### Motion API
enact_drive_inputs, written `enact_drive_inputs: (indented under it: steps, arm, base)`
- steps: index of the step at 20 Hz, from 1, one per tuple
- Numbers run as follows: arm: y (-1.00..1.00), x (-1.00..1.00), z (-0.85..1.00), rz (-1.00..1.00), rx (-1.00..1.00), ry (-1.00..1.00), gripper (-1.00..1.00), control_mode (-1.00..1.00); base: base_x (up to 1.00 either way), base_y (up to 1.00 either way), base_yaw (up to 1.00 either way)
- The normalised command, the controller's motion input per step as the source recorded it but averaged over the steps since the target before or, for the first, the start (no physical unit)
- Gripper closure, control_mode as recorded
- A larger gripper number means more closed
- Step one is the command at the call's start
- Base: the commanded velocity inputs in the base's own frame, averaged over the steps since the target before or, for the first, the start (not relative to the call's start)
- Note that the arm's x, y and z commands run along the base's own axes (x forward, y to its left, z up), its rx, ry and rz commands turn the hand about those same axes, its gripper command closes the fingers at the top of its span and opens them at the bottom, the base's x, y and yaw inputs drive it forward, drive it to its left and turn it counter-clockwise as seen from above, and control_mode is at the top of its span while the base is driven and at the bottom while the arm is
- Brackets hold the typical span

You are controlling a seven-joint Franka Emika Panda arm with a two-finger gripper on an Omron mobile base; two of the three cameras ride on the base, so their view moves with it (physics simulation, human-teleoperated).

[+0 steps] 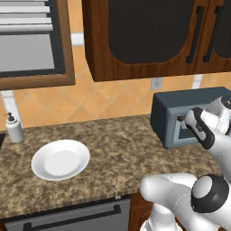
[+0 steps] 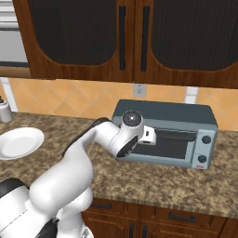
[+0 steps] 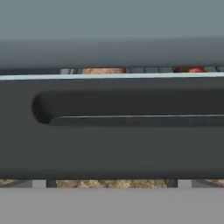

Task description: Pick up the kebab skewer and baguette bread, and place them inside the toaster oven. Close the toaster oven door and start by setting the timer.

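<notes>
Pincer point(image 2: 149, 135) spread wide at toaster oven door point(image 2: 169, 144) handle, baguette bread point(image 3: 103, 70) and kebab skewer point(image 3: 191, 69) inside

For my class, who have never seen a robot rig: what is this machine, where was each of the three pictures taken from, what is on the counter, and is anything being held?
A white robot arm works in a simulated kitchen. Two pictures come from cameras behind it, left and right; the third looks out from its hand. On the counter stand a toaster oven, a white plate and a soap dispenser. The gripper is at the toaster oven door, close to its bar handle. Through the gap above the door, the baguette bread and kebab skewer peek out. The jaws stand open, holding nothing.
</notes>
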Motion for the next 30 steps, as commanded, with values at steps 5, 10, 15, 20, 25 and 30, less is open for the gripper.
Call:
enact_drive_inputs:
  steps: [5,10,15,20,25,30]
  arm:
    - [-0.02,-0.45,0.0,0.0,0.0,0.0,-1.0,-1.0]
    - [-0.22,-0.23,0.01,0.0,0.0,0.0,-1.0,-1.0]
    - [-0.49,-0.07,0.18,0.0,0.0,0.0,-1.0,-1.0]
    - [-0.84,-0.09,0.12,0.0,0.0,-0.03,-1.0,-1.0]
    - [-0.84,-0.22,0.0,0.0,-0.03,-0.16,-1.0,-1.0]
    - [-0.75,-0.06,0.0,0.0,0.03,-0.09,-1.0,-1.0]
  base:
    - [0.0,0.0,0.0]
    - [0.0,0.0,0.0]
    - [0.0,0.0,0.0]
    - [0.0,0.0,0.0]
    - [0.0,0.0,0.0]
    - [0.0,0.0,0.0]
